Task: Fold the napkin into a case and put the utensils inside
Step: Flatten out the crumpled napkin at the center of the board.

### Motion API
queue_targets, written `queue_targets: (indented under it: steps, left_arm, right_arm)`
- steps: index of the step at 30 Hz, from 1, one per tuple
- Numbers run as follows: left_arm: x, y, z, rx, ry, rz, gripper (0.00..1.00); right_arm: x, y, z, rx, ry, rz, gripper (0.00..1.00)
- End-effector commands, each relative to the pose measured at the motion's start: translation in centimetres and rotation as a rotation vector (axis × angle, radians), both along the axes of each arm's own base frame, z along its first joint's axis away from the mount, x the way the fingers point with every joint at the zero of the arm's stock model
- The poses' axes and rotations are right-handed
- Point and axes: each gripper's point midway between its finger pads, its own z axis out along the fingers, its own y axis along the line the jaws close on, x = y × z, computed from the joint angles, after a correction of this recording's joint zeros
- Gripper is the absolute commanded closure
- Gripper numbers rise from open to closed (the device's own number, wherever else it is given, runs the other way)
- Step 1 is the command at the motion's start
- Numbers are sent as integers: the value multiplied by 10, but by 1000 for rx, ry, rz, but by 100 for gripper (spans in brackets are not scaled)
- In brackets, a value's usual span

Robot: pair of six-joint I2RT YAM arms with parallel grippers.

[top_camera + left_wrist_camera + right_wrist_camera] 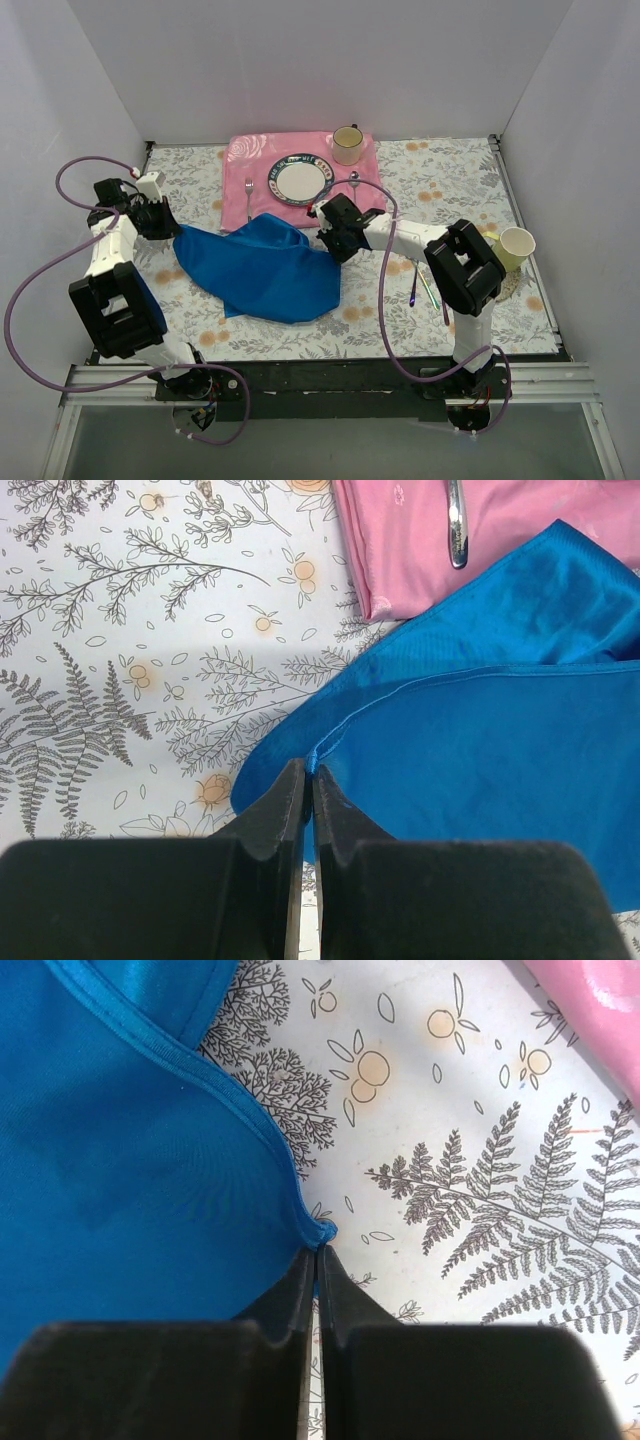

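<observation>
The left arm (115,250) rises from its base at the near left and bends back, its wrist low over the left side of the worktop (190,170). The left jaws are pressed together, pinching the hem of the napkin (265,265) at its left corner. The right arm (410,240) reaches left from its raised elbow toward the middle of the worktop. The right jaws are also pressed together, nipping the very tip of the napkin's far right corner (320,1232).

The napkin (480,740) lies rumpled and partly doubled over between the two arms, at the middle of the worktop. Its far edge lies over the near edge of a pink placemat (250,155).

On the placemat stand a plate (302,180) and a cup (347,145), with a silver fork (248,195) to the left of the plate and a silver spoon (355,180) to its right. The utensils (425,290) lie on the worktop near the right arm's elbow, well apart from the napkin. A second cup (515,248) stands further right.
</observation>
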Motion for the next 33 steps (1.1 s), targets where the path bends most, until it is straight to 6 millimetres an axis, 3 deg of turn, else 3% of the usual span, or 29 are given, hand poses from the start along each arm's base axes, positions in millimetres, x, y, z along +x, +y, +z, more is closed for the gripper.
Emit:
queue_targets:
  steps: [1,3,4,6,7,9,11,13,14,15,17,19,22,24,26,27,29,30,33]
  left_arm:
    - [1,-4,25,16,-90,-37,100]
    - [1,-8,31,7,-109,-54,100]
    - [3,-9,39,3,-121,-62,100]
    - [6,-14,54,-9,-153,-80,100]
    - [11,-17,71,-6,-183,-95,100]
    - [17,-24,96,-13,-227,-117,100]
    - [26,-31,136,4,-306,-141,100]
    - [28,-40,167,-22,-353,-143,100]
    - [30,-42,198,-11,-419,-151,100]
    - [27,-47,212,-17,-449,-171,100]
    - [19,-54,254,-8,-551,-172,100]
    - [14,-56,281,-7,-613,-146,100]
    - [-5,-64,324,22,-715,-145,100]
    - [-29,-70,347,54,-791,-119,100]
    - [-50,-76,365,97,-876,-122,100]
    - [-75,-85,383,139,-952,-120,100]
    - [-92,-88,387,178,-999,-110,100]
    - [-112,-91,396,211,-1046,-86,100]
    - [-134,-89,399,243,-1054,-19,100]
  right_arm:
    - [7,-7,5,-48,-26,3,99]
    - [18,-7,23,-25,-79,39,99]
    - [26,-3,46,16,-131,51,99]
    - [38,-3,73,62,-188,74,99]
    - [49,0,104,98,-261,113,99]
    - [62,-1,139,155,-335,136,99]
    - [78,-6,194,205,-472,160,99]
    - [84,-11,237,226,-569,169,99]
    - [90,-15,269,232,-642,170,99]
    - [90,-18,285,237,-680,167,99]
    - [84,-28,331,259,-783,163,99]
    - [72,-39,377,294,-879,146,99]
    - [52,-62,423,315,-980,109,99]
    - [39,-73,440,328,-1020,99,99]
    - [13,-86,460,358,-1065,116,99]
    - [2,-87,465,381,-1074,153,99]
    - [-27,-96,475,412,-1103,191,99]
    - [-36,-101,477,418,-1114,199,99]
    - [-77,-120,493,458,-1152,233,99]
